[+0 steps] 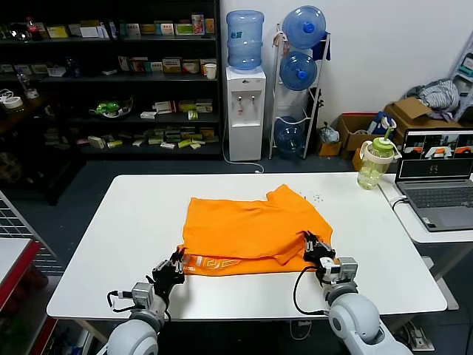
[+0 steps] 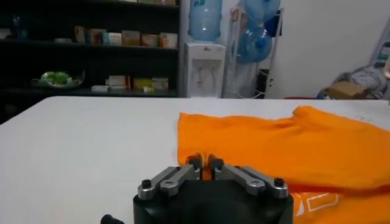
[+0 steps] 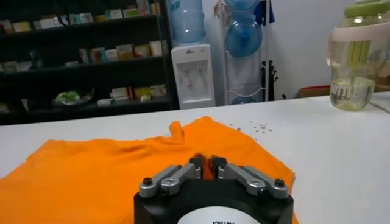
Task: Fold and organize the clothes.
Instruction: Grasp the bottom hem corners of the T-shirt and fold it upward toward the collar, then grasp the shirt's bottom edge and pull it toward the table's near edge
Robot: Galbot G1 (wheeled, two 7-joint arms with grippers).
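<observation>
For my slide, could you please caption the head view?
Both grippers, left and right, pinch the near edge of the orange T-shirt on the white table.

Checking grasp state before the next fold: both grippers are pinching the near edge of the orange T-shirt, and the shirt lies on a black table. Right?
Not quite. The table is white, not black, as the head view shows. The rest holds: the left gripper and right gripper are each shut on the near edge of the orange T-shirt.

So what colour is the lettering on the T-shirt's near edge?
White, on the bright orange T-shirt; the lettering shows best in the head view.
</observation>
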